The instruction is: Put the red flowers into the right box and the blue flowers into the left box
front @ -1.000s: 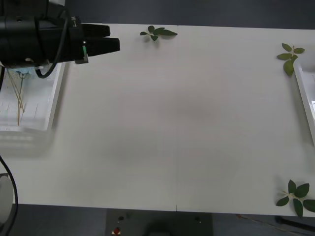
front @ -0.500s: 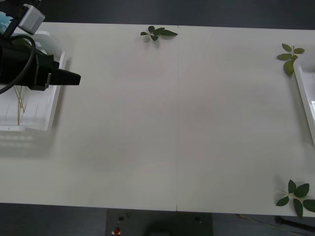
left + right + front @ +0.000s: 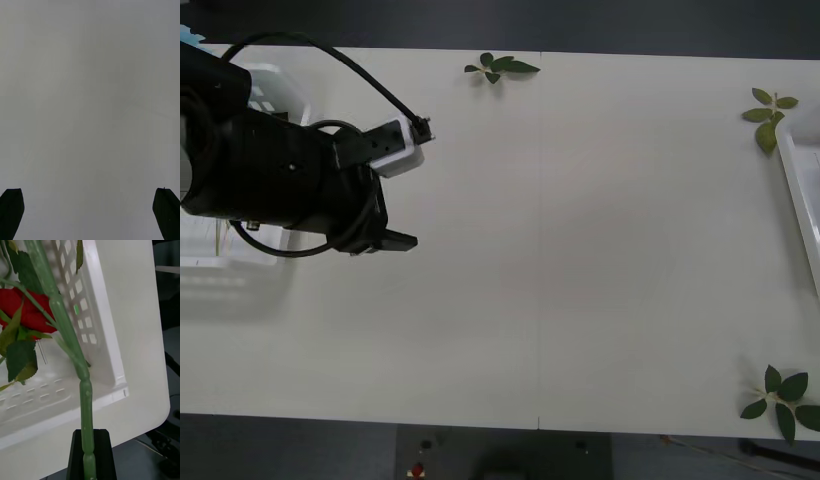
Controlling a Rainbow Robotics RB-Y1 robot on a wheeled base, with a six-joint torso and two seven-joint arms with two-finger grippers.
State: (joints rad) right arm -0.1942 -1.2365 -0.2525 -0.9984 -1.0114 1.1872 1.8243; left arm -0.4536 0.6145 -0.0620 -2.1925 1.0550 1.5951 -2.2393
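Note:
A red flower (image 3: 25,313) lies in the right box (image 3: 98,333), a white box with a perforated wall. Another flower's long green stem (image 3: 84,390) runs down into the black fingers of my right gripper (image 3: 90,435), which is shut on it beyond the box's corner. The right box shows as a thin pale edge (image 3: 802,195) at the table's right side. My left gripper (image 3: 395,241) is open over bare table just right of the left box (image 3: 280,82), with nothing between its fingers (image 3: 11,210). A scrap of pale blue flower (image 3: 186,36) peeks out at the far left; my arm hides most of that box.
Loose green leaf sprigs lie at the far edge (image 3: 498,67), at the far right (image 3: 770,112) and at the near right corner (image 3: 783,395). The white table (image 3: 580,250) stretches between the two boxes. More leaves (image 3: 20,360) are beside the rose.
My left arm has swung from above the left box toward the near side and to the right, and now hangs over the table beside the box.

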